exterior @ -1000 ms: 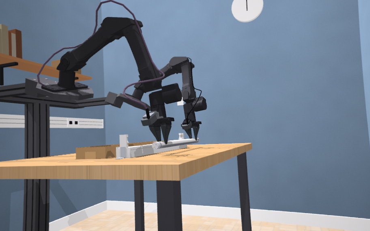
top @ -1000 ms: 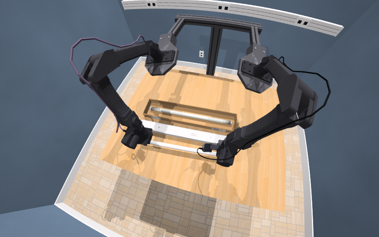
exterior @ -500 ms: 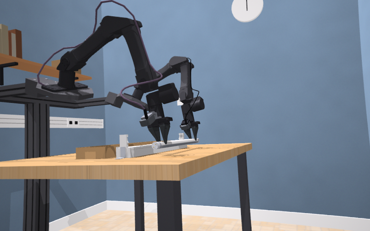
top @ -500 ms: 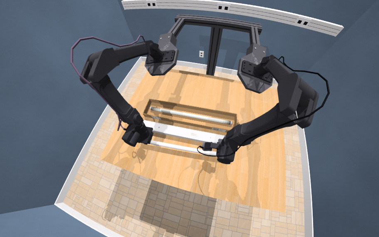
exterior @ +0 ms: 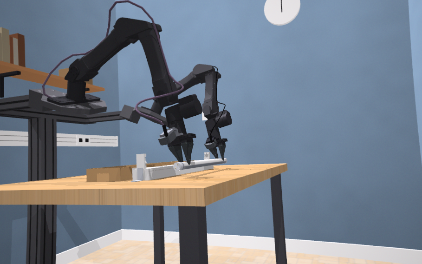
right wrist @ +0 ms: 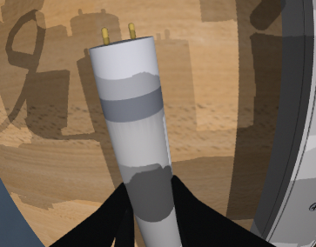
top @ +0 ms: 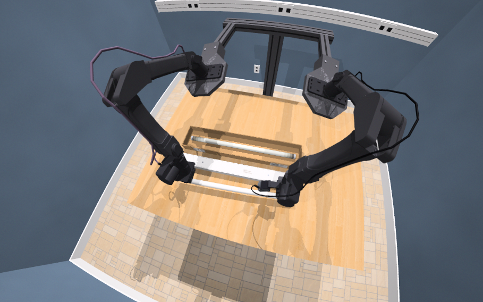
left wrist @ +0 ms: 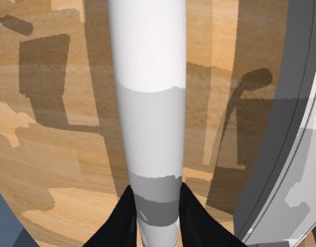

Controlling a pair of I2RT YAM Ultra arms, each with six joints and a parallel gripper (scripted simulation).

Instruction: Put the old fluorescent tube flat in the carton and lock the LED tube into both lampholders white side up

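Note:
The LED tube [top: 224, 186] [exterior: 202, 162] [left wrist: 150, 52] [right wrist: 137, 143] is held level, a little above the bench, alongside the fixture [top: 231, 166] [exterior: 160, 173] [right wrist: 289, 204]. Its white side faces up. The right gripper [exterior: 185, 163] [right wrist: 150, 182] is shut on it near the end whose two pins show in the right wrist view. The left gripper [exterior: 220, 159] [left wrist: 157, 187] is shut on it towards the other end. Arms hide both fingertip pairs in the top view. Two lampholders [exterior: 140, 162] [exterior: 206, 155] stand empty. The old tube [top: 243, 146] lies inside the carton [exterior: 107, 173].
The carton sits flat on the bench [top: 329, 225] [exterior: 238, 173], behind the fixture and close to it. Small grey pieces [top: 278, 164] [top: 198, 150] lie between the carton and the fixture. A black frame [top: 273, 56] [exterior: 42, 157] carries both arms behind the bench.

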